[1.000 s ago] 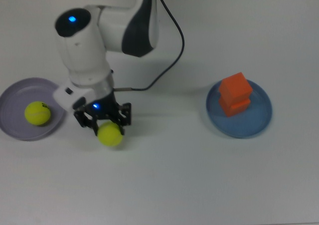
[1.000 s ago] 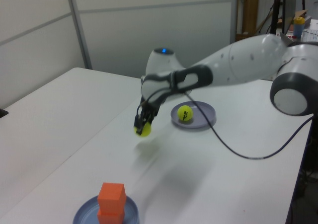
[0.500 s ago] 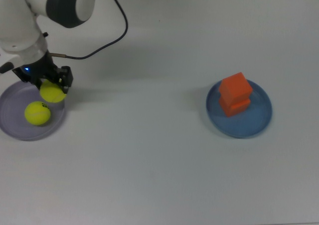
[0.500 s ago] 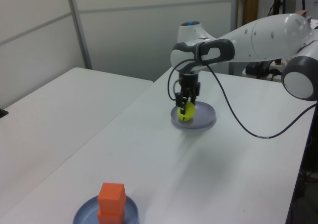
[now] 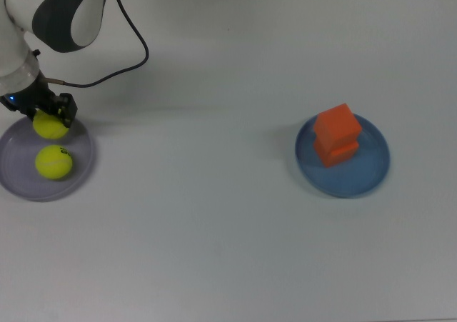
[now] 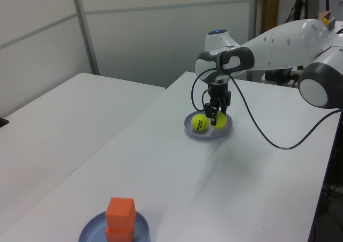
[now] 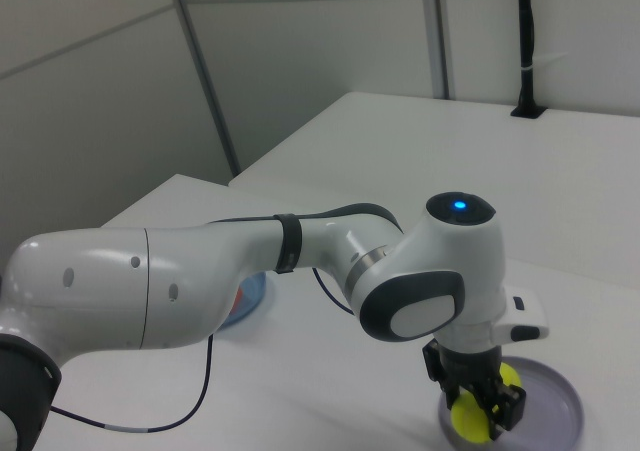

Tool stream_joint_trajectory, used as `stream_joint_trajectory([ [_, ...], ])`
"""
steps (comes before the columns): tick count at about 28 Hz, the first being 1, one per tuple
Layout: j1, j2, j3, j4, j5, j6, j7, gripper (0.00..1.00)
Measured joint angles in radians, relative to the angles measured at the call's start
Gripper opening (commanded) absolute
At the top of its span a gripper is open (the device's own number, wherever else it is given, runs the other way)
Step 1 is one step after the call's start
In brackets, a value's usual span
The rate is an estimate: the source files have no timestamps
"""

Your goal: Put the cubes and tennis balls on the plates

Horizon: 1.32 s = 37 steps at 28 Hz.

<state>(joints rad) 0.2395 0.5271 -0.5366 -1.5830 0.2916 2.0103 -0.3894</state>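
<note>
White matte worktop [image 5: 214,229] carries everything in the top view. At the left edge of the top view sits the round pale lavender rimmed plate [image 5: 11,168]. One fuzzy yellow-green tennis ball with a small dark mark [image 5: 54,162] rests on it, free of the arm. A second fuzzy yellow-green tennis ball [image 5: 50,125] sits at the plate's upper rim, clamped between the black fingers of the end effector [image 5: 44,112], which is fairly wide open around that ball.

In the left view, both balls lie over the lavender plate [image 6: 225,131]: the marked ball [image 6: 199,122] towards the left view's left, the gripped ball [image 6: 219,119] just beside it, under the end effector [image 6: 216,113]. Whether the gripped ball touches the plate surface cannot be told.

In the right view, the end effector [image 7: 478,403] appears at lower right, with the held ball [image 7: 470,419] between the fingers above the lavender plate [image 7: 555,411].

At right of centre in the top view is the round blue rimmed plate [image 5: 371,168], with two solid bright-orange cubes [image 5: 337,134] stacked one on the other on it, well apart from the arm. The same stack [image 6: 120,218] shows at the bottom of the left view on the blue plate [image 6: 91,232].
</note>
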Motion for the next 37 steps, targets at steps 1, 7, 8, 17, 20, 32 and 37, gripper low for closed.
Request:
stream_joint_trajectory([
  [1,0.000,0.000,-0.003,0.000,0.000,0.000,-0.001,1.00],
  [7,0.000,-0.002,-0.016,0.013,0.000,0.000,-0.002,1.00],
  [8,0.000,-0.005,-0.016,0.018,0.000,0.000,-0.002,1.00],
  [17,0.039,-0.122,-0.010,0.053,0.000,-0.078,0.023,1.00],
  [20,0.070,-0.173,0.008,0.053,0.000,-0.097,0.082,1.00],
  [32,0.078,-0.271,0.189,0.056,-0.079,-0.111,0.292,1.00],
  [37,0.052,-0.322,0.262,0.056,-0.107,-0.144,0.344,1.00],
])
